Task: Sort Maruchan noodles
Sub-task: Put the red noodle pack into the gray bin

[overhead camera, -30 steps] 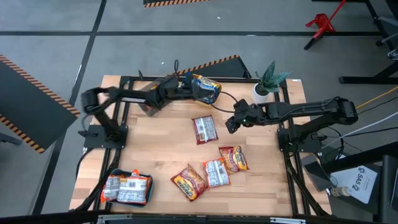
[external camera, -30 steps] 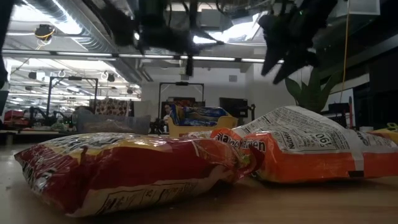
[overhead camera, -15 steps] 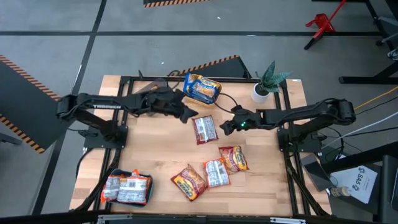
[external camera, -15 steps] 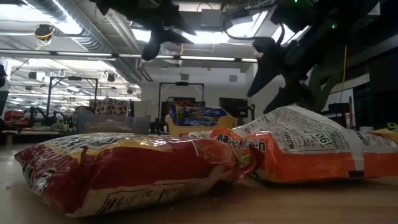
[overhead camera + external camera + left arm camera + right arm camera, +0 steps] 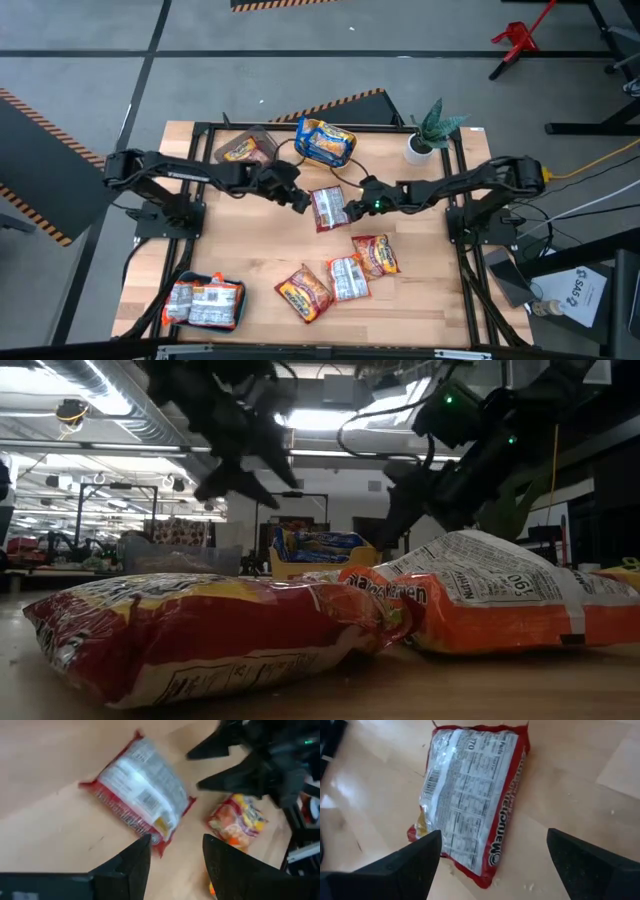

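Observation:
A silver-and-red Maruchan noodles packet (image 5: 328, 208) lies flat on the wooden table near its middle, print side up (image 5: 470, 800). My left gripper (image 5: 302, 203) hangs open just off its left side, slanting down (image 5: 175, 862). My right gripper (image 5: 352, 197) is wide open just off its right side, its left finger overlapping the packet's near left corner and its right finger over bare table in the right wrist view (image 5: 492, 865). Neither gripper touches the packet. Three more packets (image 5: 347, 277) lie flat toward the near edge.
At the far edge, a yellow bin (image 5: 325, 143) holds blue-yellow packets and a grey bin (image 5: 245, 148) holds an orange one. A teal bin (image 5: 205, 300) with silver packets sits at the near left corner. A potted plant (image 5: 430, 135) stands far right.
My left gripper has left the yellow bin, come down toward the table's middle and the silver-red packet, tipped downward and opened. My right gripper has sunk and edged left toward the same packet. The packet has stayed where it was.

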{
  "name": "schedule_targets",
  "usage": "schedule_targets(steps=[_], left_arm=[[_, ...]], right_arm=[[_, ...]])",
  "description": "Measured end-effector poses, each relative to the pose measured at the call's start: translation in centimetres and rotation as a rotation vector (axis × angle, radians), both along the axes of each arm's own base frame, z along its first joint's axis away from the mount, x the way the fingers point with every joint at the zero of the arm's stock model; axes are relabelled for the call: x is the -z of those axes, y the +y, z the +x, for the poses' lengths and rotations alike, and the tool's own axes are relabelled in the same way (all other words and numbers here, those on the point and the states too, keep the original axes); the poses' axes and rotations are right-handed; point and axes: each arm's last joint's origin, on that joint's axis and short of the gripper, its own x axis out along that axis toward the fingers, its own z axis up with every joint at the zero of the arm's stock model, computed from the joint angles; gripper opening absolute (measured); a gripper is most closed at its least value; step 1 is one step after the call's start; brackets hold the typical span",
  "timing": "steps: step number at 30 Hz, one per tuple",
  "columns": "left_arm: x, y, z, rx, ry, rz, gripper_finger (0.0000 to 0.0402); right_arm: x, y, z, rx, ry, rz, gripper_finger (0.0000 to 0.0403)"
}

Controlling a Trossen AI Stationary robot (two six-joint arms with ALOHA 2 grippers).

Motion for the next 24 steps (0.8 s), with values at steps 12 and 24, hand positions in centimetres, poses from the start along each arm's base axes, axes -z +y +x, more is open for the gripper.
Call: schedule_targets(steps=[12, 24], left_arm=[[7.7, 0.0, -0.1, -0.172, -0.229, -0.215, 0.0178], [11.2, 0.1, 1.3, -0.215, -0.247, -0.283, 0.0178]], right_arm=[[1.9, -1.3, 0.9, 0.004, -0.01, 0.018, 0.0347], [3.3, -1.3, 2.0, -0.03, -0.062, 0.007, 0.0347]])
